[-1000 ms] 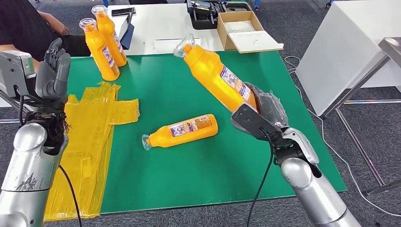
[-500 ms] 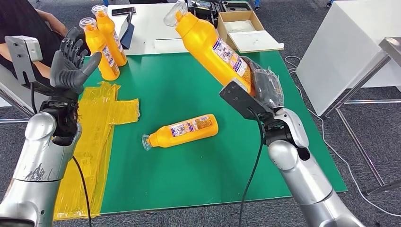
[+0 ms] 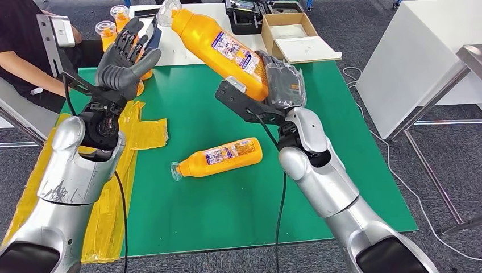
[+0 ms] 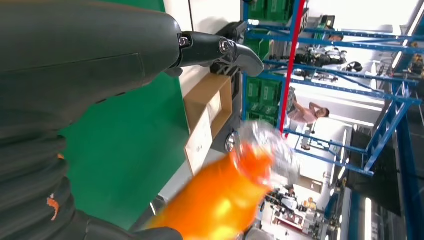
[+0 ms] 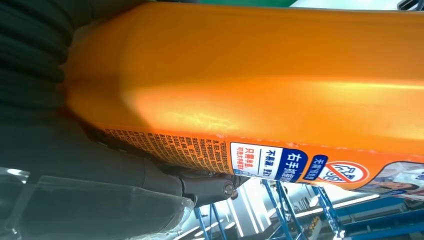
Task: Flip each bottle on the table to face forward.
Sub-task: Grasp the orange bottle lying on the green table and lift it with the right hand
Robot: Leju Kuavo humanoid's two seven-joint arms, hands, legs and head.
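My right hand grips the base of an orange bottle held high over the green table, its clear cap tilted toward my left hand. That same bottle spans the right wrist view, and its cap is blurred in the left wrist view. Raised beside the cap, my left hand has its fingers spread and holds nothing. A second orange bottle lies on its side mid-table, label up. Two more orange bottles stand at the back left, partly hidden behind my left hand.
A yellow plastic sheet covers the table's left side. A person in black sits at the far left. Behind the green table stands a white table with an open cardboard box and a dark toolbox.
My right hand has carried the bottle up and to the left. My left hand has risen and moved right, toward the bottle's cap.
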